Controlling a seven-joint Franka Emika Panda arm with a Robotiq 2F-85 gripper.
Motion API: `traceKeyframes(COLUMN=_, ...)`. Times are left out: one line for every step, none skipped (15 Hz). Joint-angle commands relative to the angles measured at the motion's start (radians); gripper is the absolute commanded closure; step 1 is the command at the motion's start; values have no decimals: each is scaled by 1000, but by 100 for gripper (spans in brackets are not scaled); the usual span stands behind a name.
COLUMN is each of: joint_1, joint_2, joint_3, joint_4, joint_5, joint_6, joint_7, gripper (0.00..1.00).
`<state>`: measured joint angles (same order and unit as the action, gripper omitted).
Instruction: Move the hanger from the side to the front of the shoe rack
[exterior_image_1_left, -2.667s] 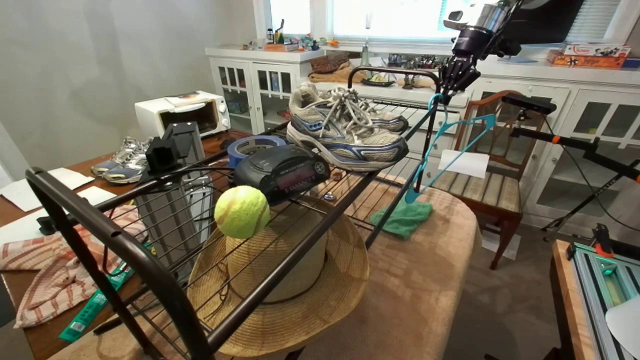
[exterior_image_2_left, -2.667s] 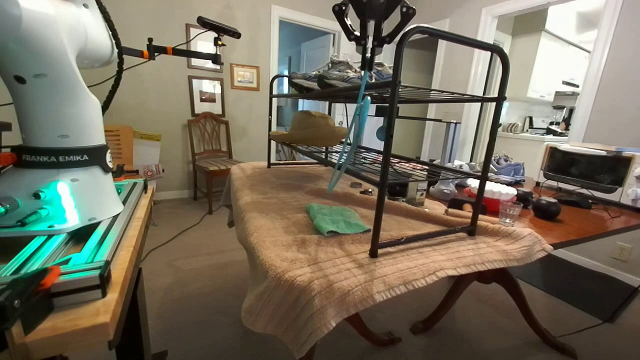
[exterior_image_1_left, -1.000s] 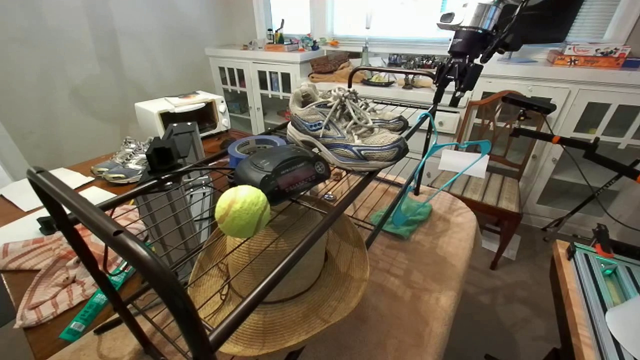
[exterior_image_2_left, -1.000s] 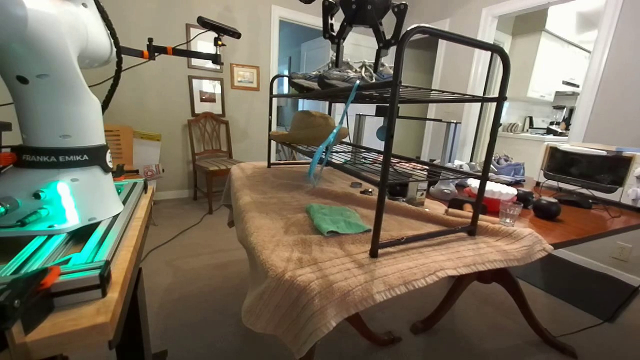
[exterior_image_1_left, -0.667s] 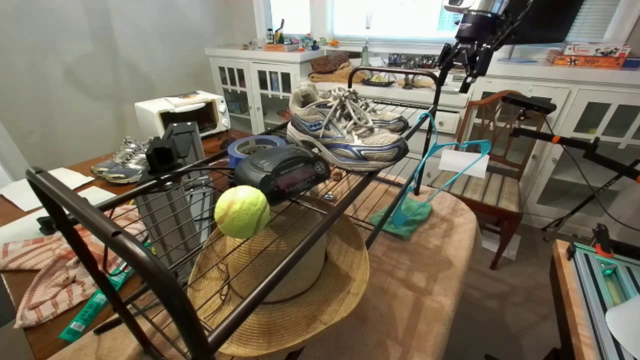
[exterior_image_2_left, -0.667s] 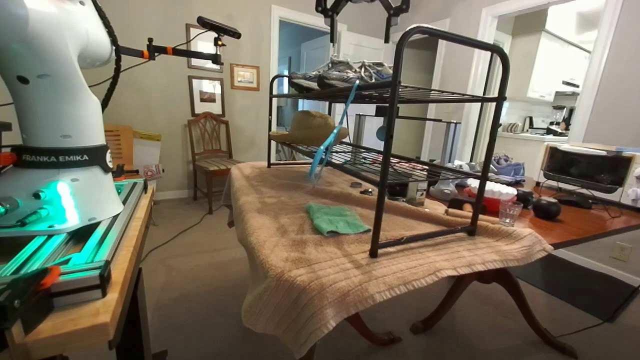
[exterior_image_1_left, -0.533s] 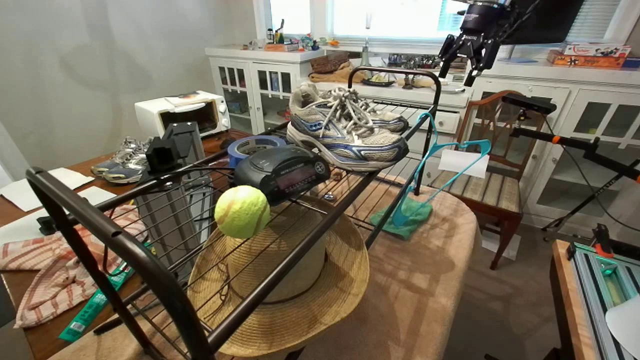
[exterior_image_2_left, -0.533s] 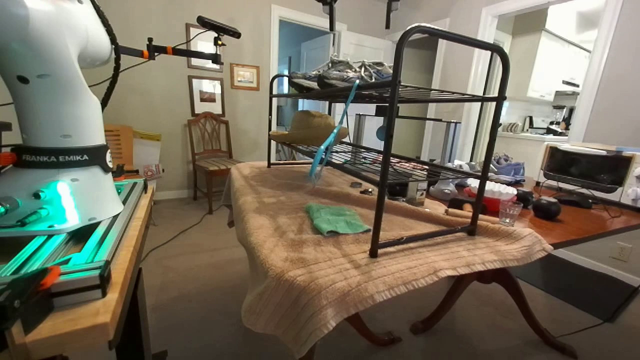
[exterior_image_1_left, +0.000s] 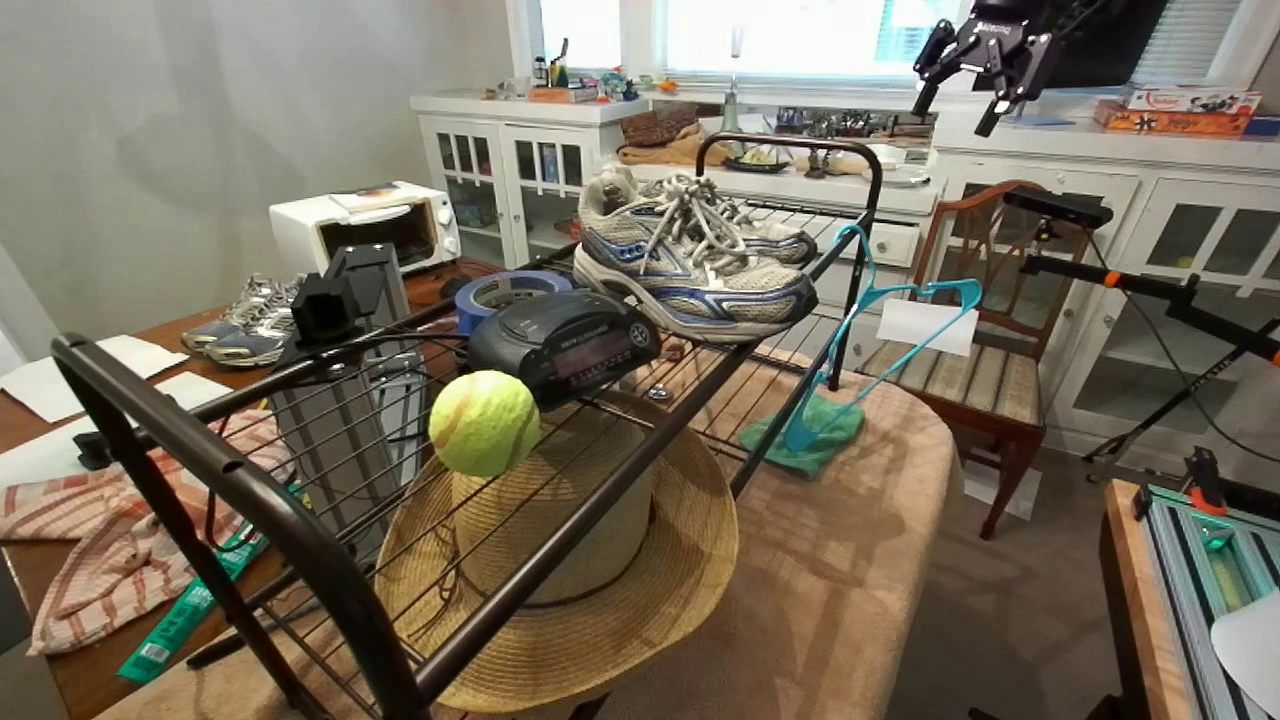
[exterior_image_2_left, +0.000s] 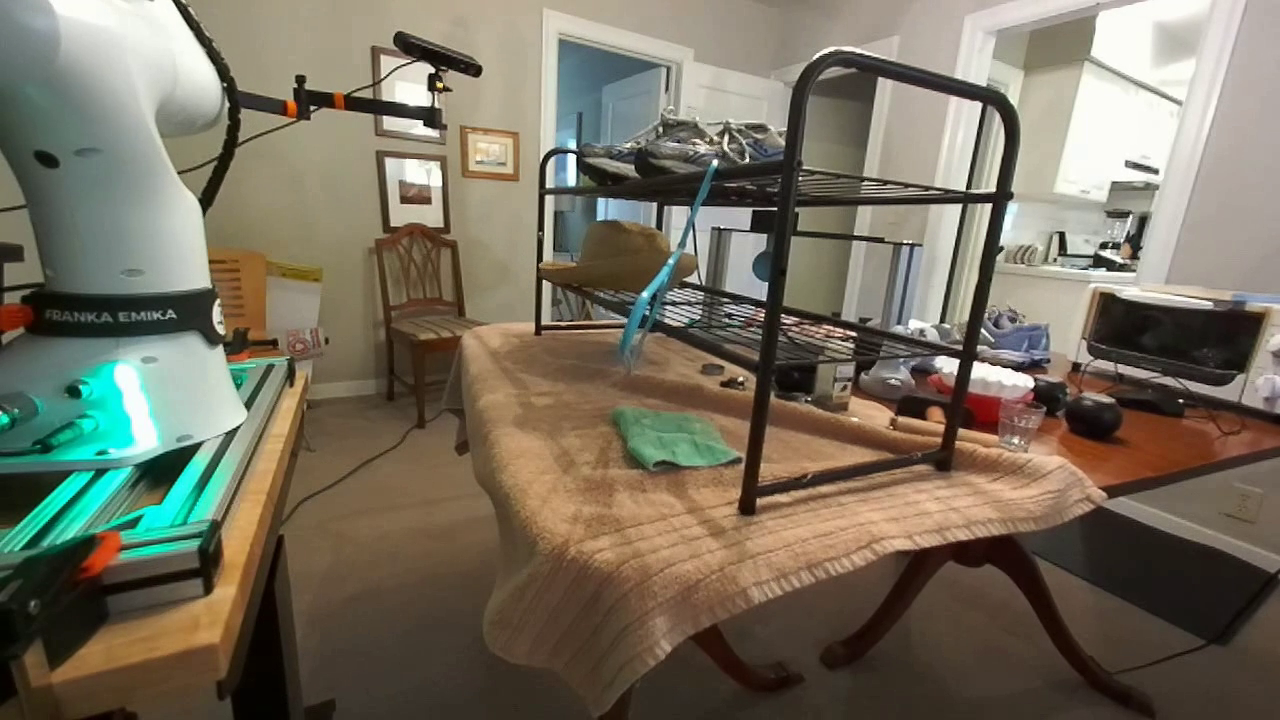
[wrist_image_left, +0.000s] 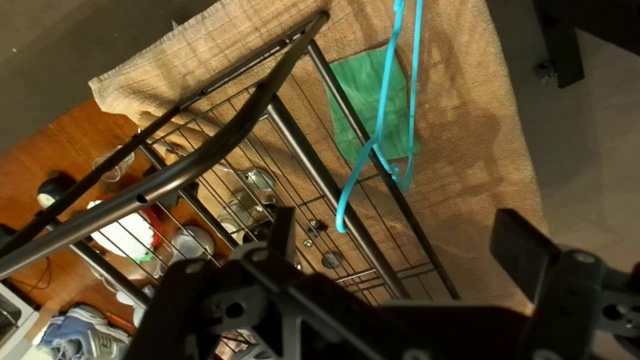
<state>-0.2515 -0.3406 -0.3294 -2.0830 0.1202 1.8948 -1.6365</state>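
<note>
A turquoise plastic clothes hanger (wrist_image_left: 383, 100) is hanging below the Robotiq gripper (exterior_image_1_left: 955, 113) and well apart from it, its hook (wrist_image_left: 341, 220) passing over the long upper rail (wrist_image_left: 308, 155) of a dark metal shoe rack (exterior_image_2_left: 768, 350), on the side facing the Franka arm (exterior_image_2_left: 130, 180). In both exterior views the hanger is showing a slant. The gripper's two fingers (wrist_image_left: 522, 255) are standing wide apart above the rack; in the wrist view the hook is appearing beyond the gap between their tips. Farther below the gripper, a green cloth (exterior_image_2_left: 675, 438) is lying on a tan towel (exterior_image_2_left: 560, 520), which is covering part of a wooden table (exterior_image_2_left: 1130, 455). On the upper shelf (exterior_image_2_left: 900, 200), a pair of running shoes (exterior_image_1_left: 690, 265) is resting nearest the gripper in an exterior view; farther from it along the same shelf, a black clock radio (exterior_image_1_left: 560, 345) is standing just beside a tennis ball (exterior_image_1_left: 485, 423), the ball lying farthest. A straw hat (exterior_image_2_left: 620, 250) is occupying the lower shelf (exterior_image_2_left: 830, 352) at the end away from the gripper.
</note>
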Motion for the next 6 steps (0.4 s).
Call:
traceKeyframes(joint_1=22, joint_2=-46, joint_3=-63, joint_4=-10, joint_5=1, joint_6=-91, joint_7=-148, gripper=0)
traceKeyframes(joint_1=18, joint_2=-20, joint_3=-43, joint_4=4, joint_5=-3, joint_6=-51, joint_7=-80, gripper=0)
traceKeyframes(joint_1=16, joint_2=-27, joint_3=-54, joint_4=4, joint_5=-3, joint_6=-66, joint_7=-109, gripper=0)
traceKeyframes(joint_1=15, joint_2=-32, joint_3=-61, joint_4=4, joint_5=-2, joint_6=-74, joint_7=-124, gripper=0)
traceKeyframes(joint_1=15, joint_2=-34, joint_3=-63, joint_4=4, joint_5=-2, joint_6=-77, joint_7=-131, gripper=0)
traceKeyframes(joint_1=16, joint_2=-34, joint_3=-63, joint_4=4, joint_5=-2, joint_6=-77, joint_7=-133, gripper=0)
